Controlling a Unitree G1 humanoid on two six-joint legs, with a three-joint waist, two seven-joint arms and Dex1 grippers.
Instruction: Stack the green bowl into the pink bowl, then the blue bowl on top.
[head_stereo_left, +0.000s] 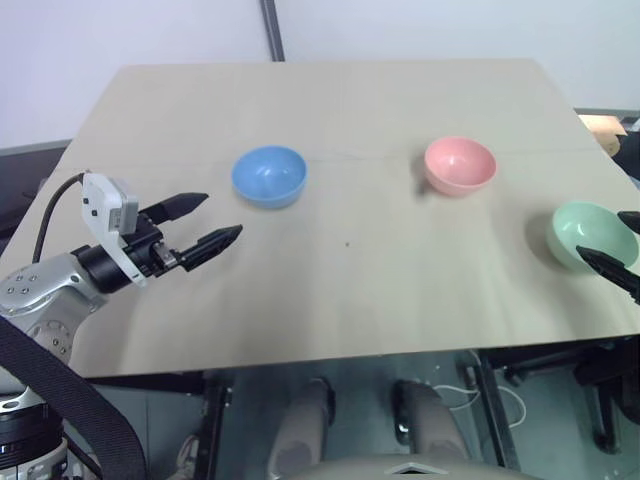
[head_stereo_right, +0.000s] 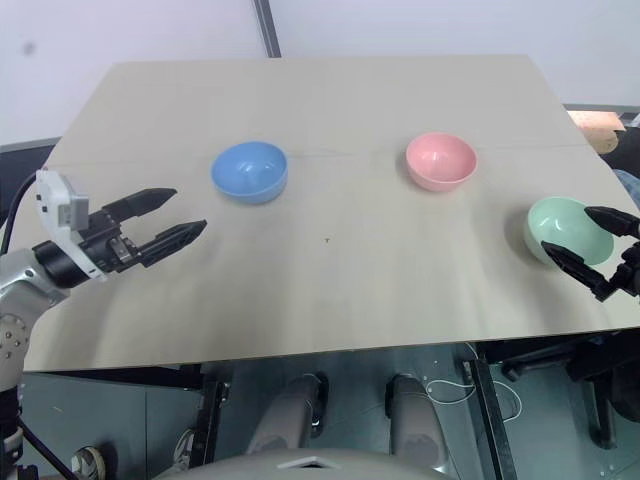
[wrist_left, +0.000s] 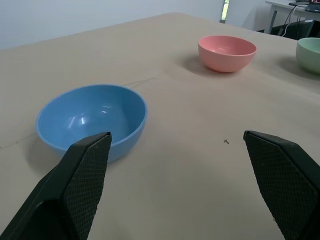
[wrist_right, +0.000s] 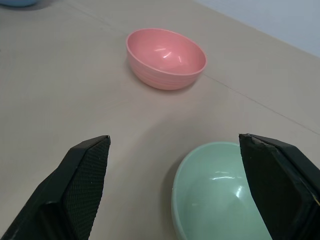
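Three bowls stand apart on the tan table (head_stereo_left: 340, 110). The blue bowl (head_stereo_left: 269, 176) is left of centre, the pink bowl (head_stereo_left: 460, 165) right of centre, and the green bowl (head_stereo_right: 567, 231) by the right edge. My left gripper (head_stereo_left: 207, 222) hovers open over the table's left side, a little short of the blue bowl (wrist_left: 92, 120), nothing between its fingers. Over at the right edge my right gripper (head_stereo_right: 580, 242) is open just above the green bowl (wrist_right: 220, 195), one finger over its rim, holding nothing. The pink bowl (wrist_right: 166, 58) lies beyond it.
The table's front edge runs well below both grippers. A black pole (head_stereo_left: 272, 30) rises behind the far edge. Cables and metal frame parts (head_stereo_left: 520, 390) sit under the table at the right.
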